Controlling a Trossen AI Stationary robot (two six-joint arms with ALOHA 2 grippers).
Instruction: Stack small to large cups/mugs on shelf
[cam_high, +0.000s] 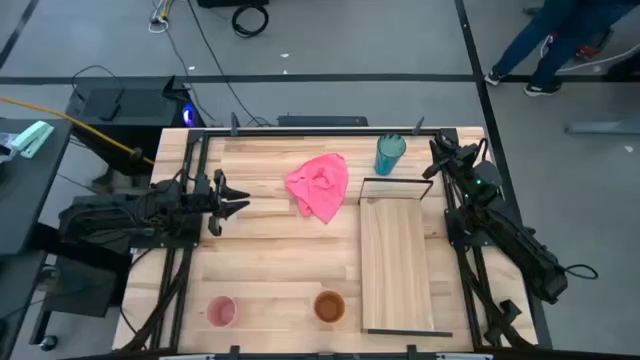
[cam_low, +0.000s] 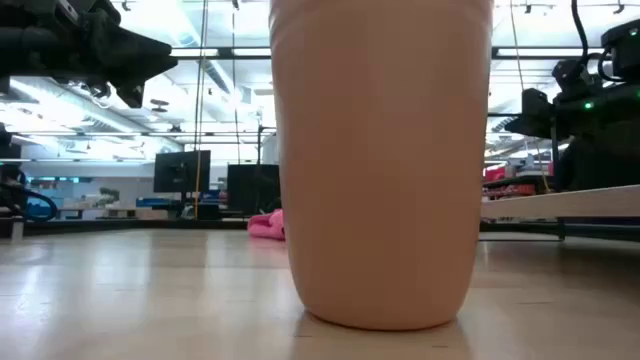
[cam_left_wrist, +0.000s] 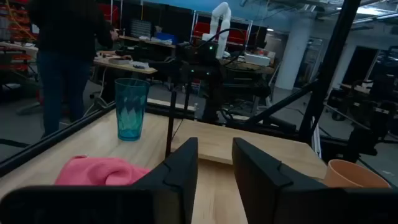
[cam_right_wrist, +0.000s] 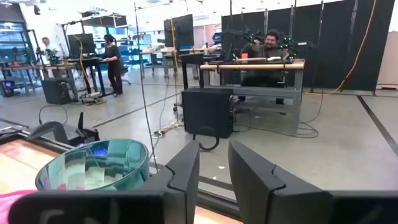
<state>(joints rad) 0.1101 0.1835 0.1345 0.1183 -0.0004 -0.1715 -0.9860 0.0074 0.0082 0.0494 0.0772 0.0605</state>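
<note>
High view: three cups stand apart around the bare shelf (cam_high: 397, 262), none stacked yet.

Taking the shelf as landmark: the teal tumbler (cam_high: 389, 154) stands just beyond its wire-framed far end, the orange cup (cam_high: 329, 306) sits beside its near corner, and the pink cup (cam_high: 221, 311) is well out past the orange one; a pink cloth (cam_high: 319, 185) lies off the far corner. The left end effector (cam_high: 232, 200) hovers past the cloth, released and holding nothing; the right end effector (cam_high: 437, 160), also released and empty, hangs close by the tumbler. The cups look light, stiff and smooth-walled, likely slippery; pinching across a rim or mid-wall seems best. Only the low view shows the orange cup's tapered side, close up; the right wrist view looks into the tumbler's open mouth.
</note>
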